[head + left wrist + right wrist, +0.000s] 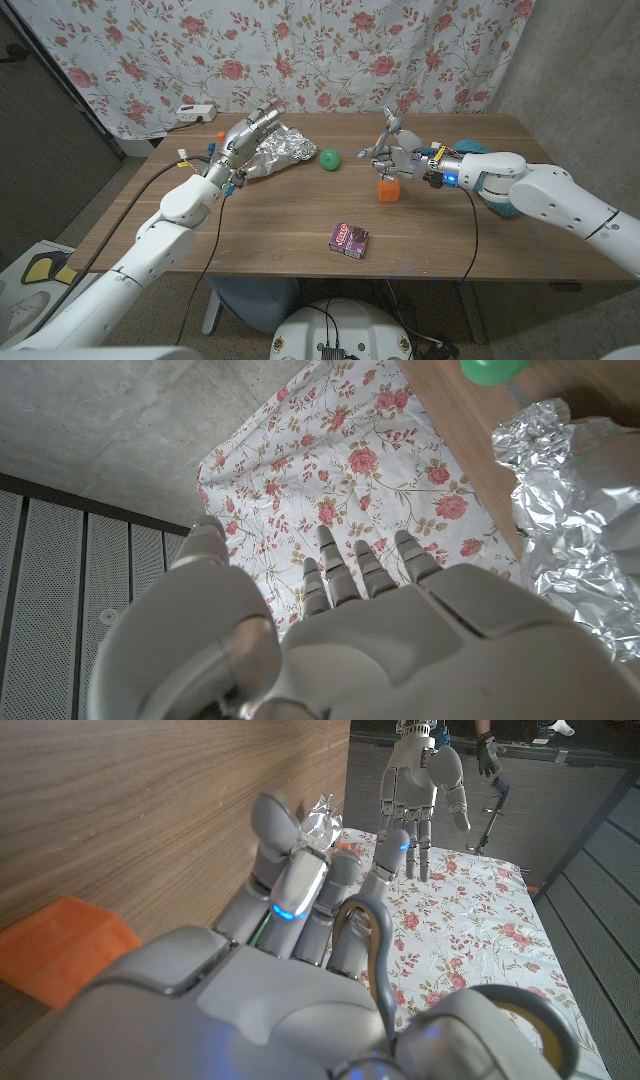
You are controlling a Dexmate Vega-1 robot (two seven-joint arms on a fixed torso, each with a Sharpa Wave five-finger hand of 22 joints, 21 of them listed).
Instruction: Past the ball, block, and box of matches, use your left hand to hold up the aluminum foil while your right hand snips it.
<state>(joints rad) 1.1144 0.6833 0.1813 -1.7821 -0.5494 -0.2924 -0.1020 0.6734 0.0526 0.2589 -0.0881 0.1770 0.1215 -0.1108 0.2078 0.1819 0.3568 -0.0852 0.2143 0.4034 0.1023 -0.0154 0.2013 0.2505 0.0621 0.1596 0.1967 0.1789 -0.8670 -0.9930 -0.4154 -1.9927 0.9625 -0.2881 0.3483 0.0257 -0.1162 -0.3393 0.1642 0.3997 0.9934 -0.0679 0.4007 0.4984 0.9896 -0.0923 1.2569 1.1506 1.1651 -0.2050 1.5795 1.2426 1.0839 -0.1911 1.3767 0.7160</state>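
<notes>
The crumpled aluminum foil (278, 152) (572, 520) (322, 816) lies at the table's far left. My left hand (248, 133) (350, 625) (415, 775) hovers at the foil's left end with its fingers straight and apart, holding nothing; whether it touches the foil I cannot tell. Over the orange block (388, 188) (60, 955), my right hand (392, 152) (300, 970) grips grey scissors (388, 122) (372, 925). The green ball (330, 158) (490, 370) sits between foil and block. Nearer the front lies the purple box of matches (350, 239).
A white power strip (195, 112) lies at the table's back left corner before the flowered curtain. A teal object (470, 147) shows behind my right forearm. The wooden table (280, 230) has bare wood along its front.
</notes>
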